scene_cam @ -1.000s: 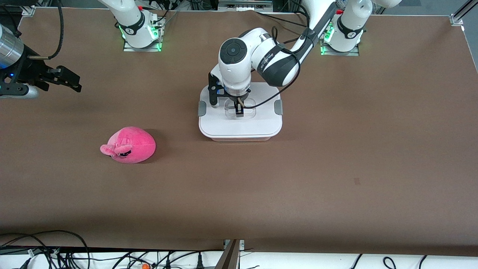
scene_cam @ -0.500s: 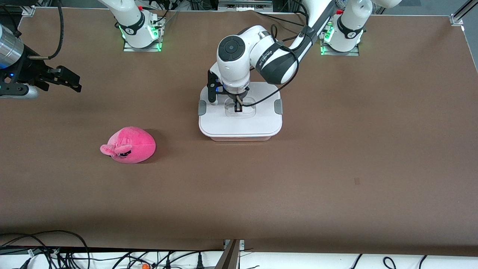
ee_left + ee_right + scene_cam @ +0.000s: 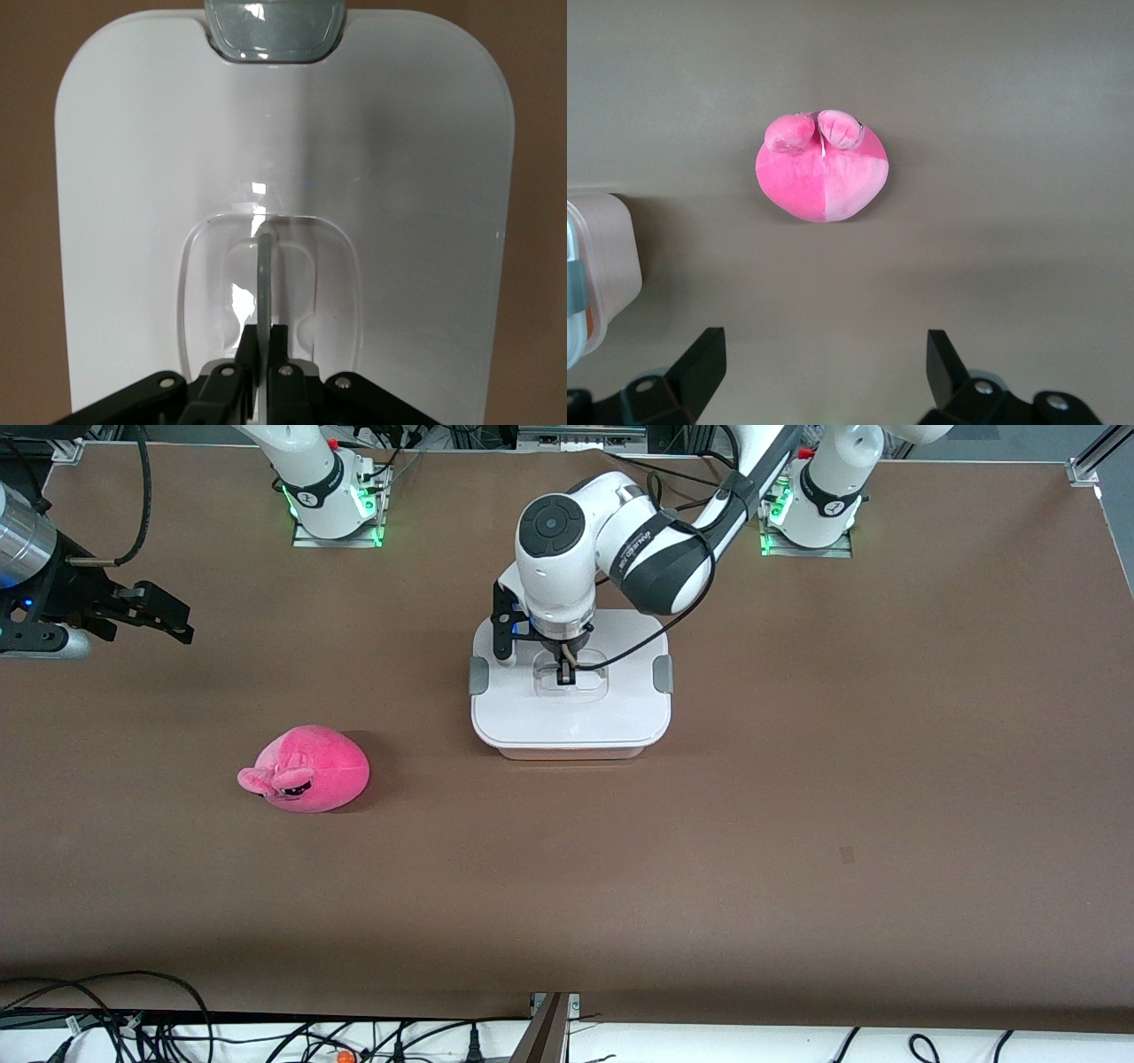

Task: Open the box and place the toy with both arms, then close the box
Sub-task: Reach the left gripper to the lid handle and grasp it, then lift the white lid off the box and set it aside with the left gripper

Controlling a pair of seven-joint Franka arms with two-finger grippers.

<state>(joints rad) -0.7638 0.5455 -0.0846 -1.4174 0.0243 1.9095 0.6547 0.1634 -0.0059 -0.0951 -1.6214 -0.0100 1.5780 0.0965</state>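
Note:
The box (image 3: 571, 722) stands mid-table with its white lid (image 3: 399, 177) on and grey clips (image 3: 662, 674) at both ends. My left gripper (image 3: 564, 676) reaches straight down into the lid's recess. It (image 3: 266, 341) is shut on the thin clear handle (image 3: 265, 266), whose blade is pinched between the two fingers. The pink plush toy (image 3: 310, 769) lies on the table toward the right arm's end, nearer the front camera than the box. My right gripper (image 3: 173, 618) hovers open above the table at that end, with the toy (image 3: 822, 173) ahead of it (image 3: 824, 341) and nothing between its fingers.
A corner of the box (image 3: 602, 257) shows at the edge of the right wrist view. Both arm bases (image 3: 332, 505) stand along the table's back edge. Cables (image 3: 177, 1027) hang below the front edge. A small dark mark (image 3: 847, 855) sits on the brown tabletop.
My left gripper has closed on the lid's handle, and its wrist has shifted slightly toward the bases. The toy and the right arm have not moved.

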